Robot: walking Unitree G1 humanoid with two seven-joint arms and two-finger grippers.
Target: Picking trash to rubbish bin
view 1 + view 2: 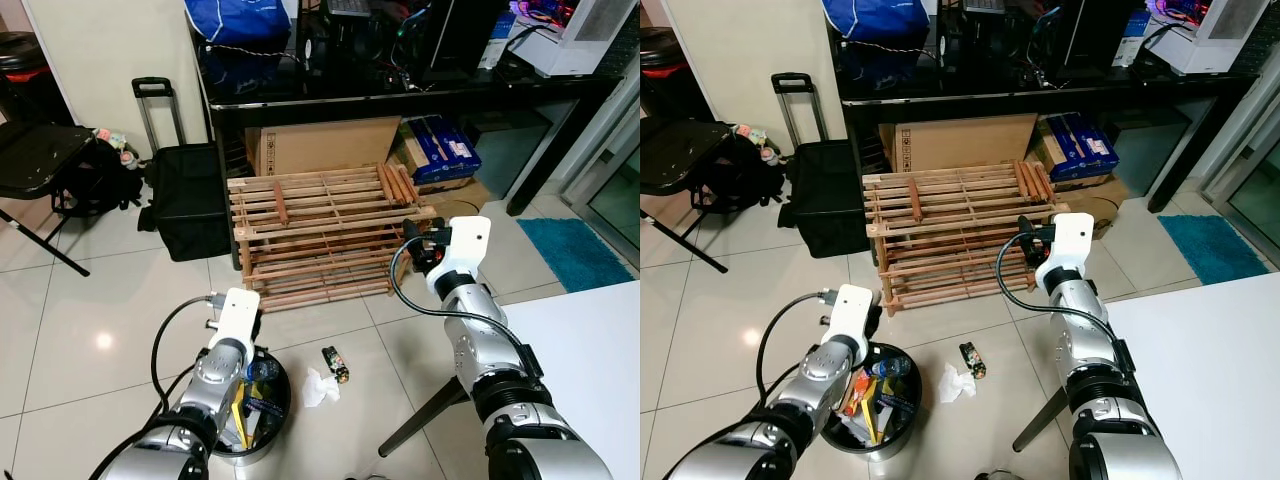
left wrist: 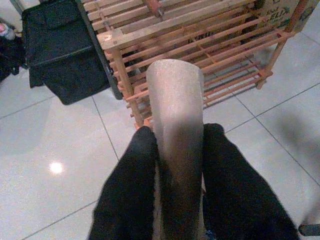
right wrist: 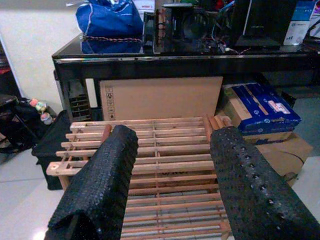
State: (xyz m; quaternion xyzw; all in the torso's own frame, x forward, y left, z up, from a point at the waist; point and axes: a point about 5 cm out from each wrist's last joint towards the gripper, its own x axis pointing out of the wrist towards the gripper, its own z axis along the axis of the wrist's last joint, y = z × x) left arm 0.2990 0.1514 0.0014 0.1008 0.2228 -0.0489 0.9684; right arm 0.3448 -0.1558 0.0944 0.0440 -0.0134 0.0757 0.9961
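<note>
Left gripper (image 2: 177, 200), closed on a cardboard tube (image 2: 176, 130), held above the rubbish bin (image 1: 902, 425) for release; right gripper (image 3: 170, 185), fingers spread and empty, raised toward the far wooden rack (image 1: 320, 235); tissue (image 1: 320, 387) and small can (image 1: 335, 363) lie right of bin

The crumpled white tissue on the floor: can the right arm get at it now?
Probably yes: the right gripper is open and holds nothing, and the tissue lies on bare tile beside the bin, nothing covering it.

glossy tiled floor (image 1: 90, 330), slatted wooden rack (image 1: 325, 235)
</note>
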